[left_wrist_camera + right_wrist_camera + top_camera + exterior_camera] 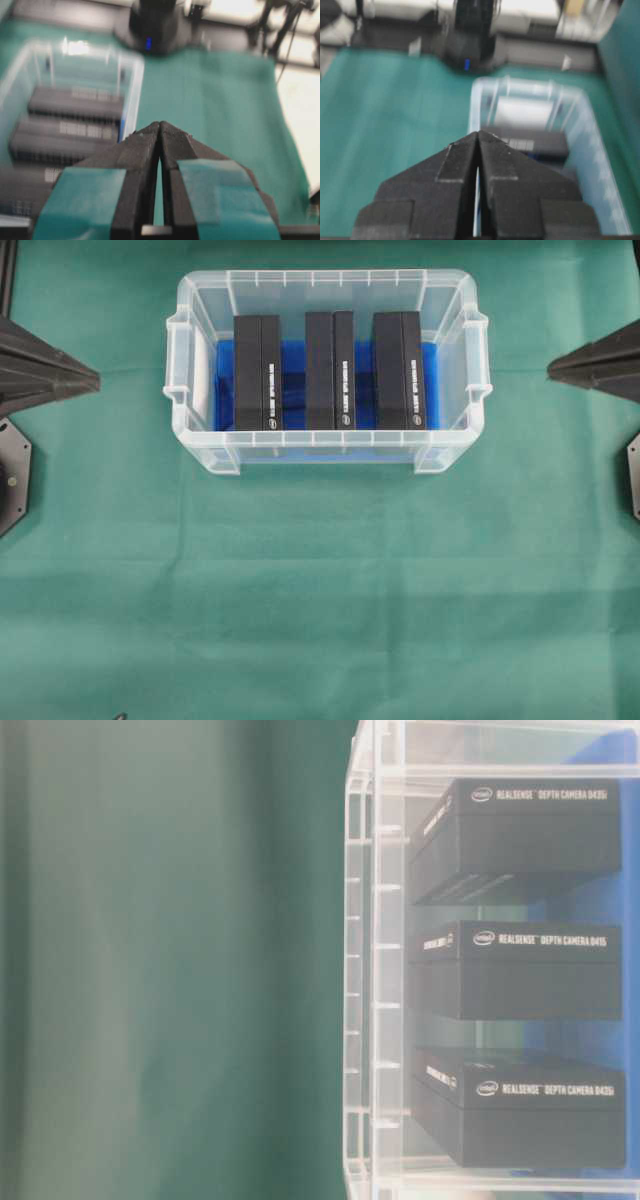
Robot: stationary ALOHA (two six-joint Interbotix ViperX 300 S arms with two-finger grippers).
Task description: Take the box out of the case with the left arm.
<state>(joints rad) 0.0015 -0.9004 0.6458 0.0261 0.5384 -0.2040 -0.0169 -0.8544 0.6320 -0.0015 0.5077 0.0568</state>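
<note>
Teal pads: your left gripper (159, 131) is fully closed and holds nothing; it is well apart from the case (200, 445)
Boxes: all three boxes (257, 370) stand inside the case; none is out
Remaining: you must reach, grip, lift

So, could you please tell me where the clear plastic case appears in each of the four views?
Overhead: the case sits upper centre on the green cloth.
Table-level: it fills the right side.
Left wrist: blurred, at upper left, beyond the shut left tool.
Right wrist: right of centre, behind the shut right tool.
Shared landmark: the black boxes inside.
</note>
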